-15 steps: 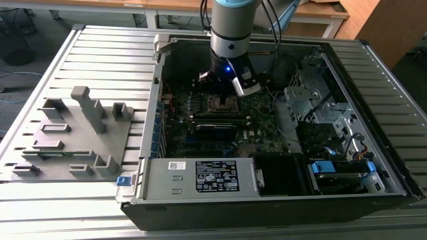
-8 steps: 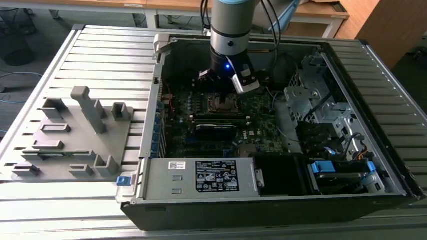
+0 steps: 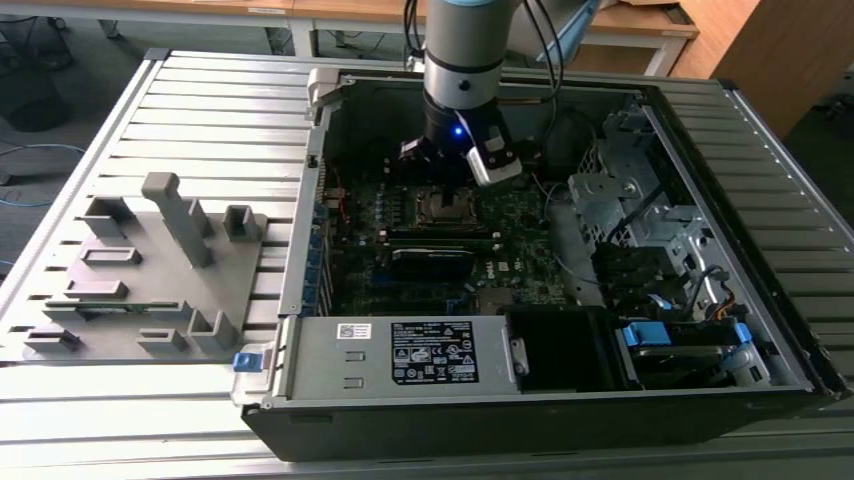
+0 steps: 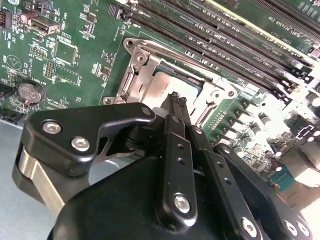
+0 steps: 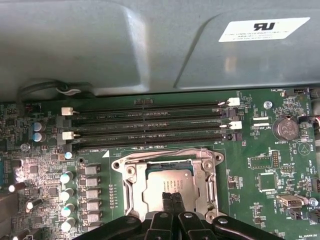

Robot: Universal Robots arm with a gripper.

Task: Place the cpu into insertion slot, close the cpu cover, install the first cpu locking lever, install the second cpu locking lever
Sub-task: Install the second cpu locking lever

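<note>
One cpu [image 5: 167, 181], a flat square chip with a dull grey metal top, lies seated in the insertion slot [image 5: 131, 196] on the green circuit board [image 5: 260, 150]. Around it sits the cpu cover [image 5: 167, 156], a thin silver frame plate with a large square cut-out through which the chip's top shows; it looks lowered over the socket, though whether it lies fully flat I cannot tell. In the second wrist view the same chip [image 4: 167, 85] appears pale and glossy inside the silver frame [image 4: 145, 52].

Directly over the chip is the hand [image 5: 172, 197], its two black fingers [image 5: 167, 202] clenched tip to tip with nothing between them, the tips at or just above the metal top.

At 12 o'clock of the socket in the first wrist view run long black memory slots [image 5: 150, 125]; at 2 o'clock is a round coin battery [image 5: 286, 128].

In the exterior view the arm [image 3: 463, 60] reaches down into an open computer case [image 3: 747, 330] on a slatted tabletop [image 3: 214, 110], with a grey fixture [image 3: 147, 270] at the case's 9 o'clock.
</note>
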